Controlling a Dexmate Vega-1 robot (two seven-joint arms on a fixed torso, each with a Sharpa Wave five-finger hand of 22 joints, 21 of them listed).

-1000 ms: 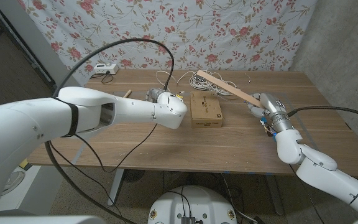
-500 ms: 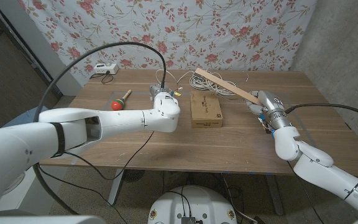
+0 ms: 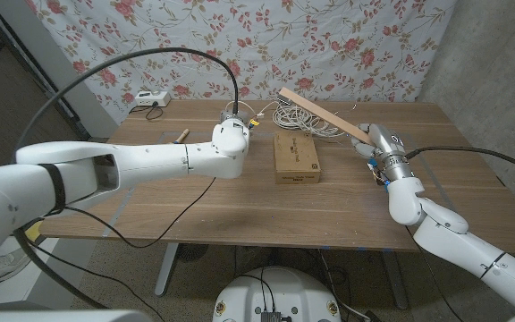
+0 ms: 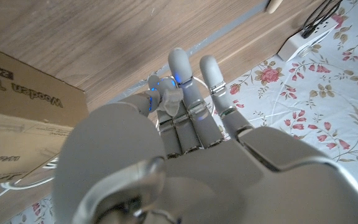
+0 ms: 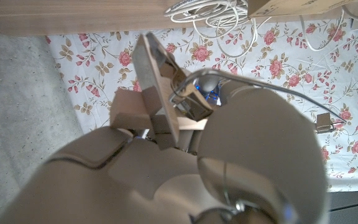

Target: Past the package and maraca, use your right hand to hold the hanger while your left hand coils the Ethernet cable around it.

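Note:
My right hand (image 3: pixel 379 145) grips one end of the wooden hanger (image 3: pixel 320 111), which slants up and left over the table; the hanger (image 5: pixel 157 93) and its metal hook (image 5: pixel 229 81) sit against my right hand (image 5: pixel 253 149). The white Ethernet cable (image 3: pixel 304 120) lies in loose loops under the hanger's far end, behind the brown package (image 3: pixel 295 156). My left hand (image 3: pixel 232 122) is just left of those loops. In the left wrist view my left hand (image 4: pixel 179 118) has its thumb against a fingertip, pinching a strand of the cable (image 4: pixel 194 45). The maraca's handle (image 3: pixel 183 134) pokes out behind my left arm.
A white power strip (image 3: pixel 150 98) with its lead sits at the back left corner, also seen as the power strip (image 4: pixel 303 37). The package (image 4: pixel 17 93) lies close beside my left hand. A flowered curtain hangs behind the table.
My left hand moved farther back toward the cable loops and my forearm now covers the maraca's head. The hanger's far end rose a little and my right hand shifted slightly back.

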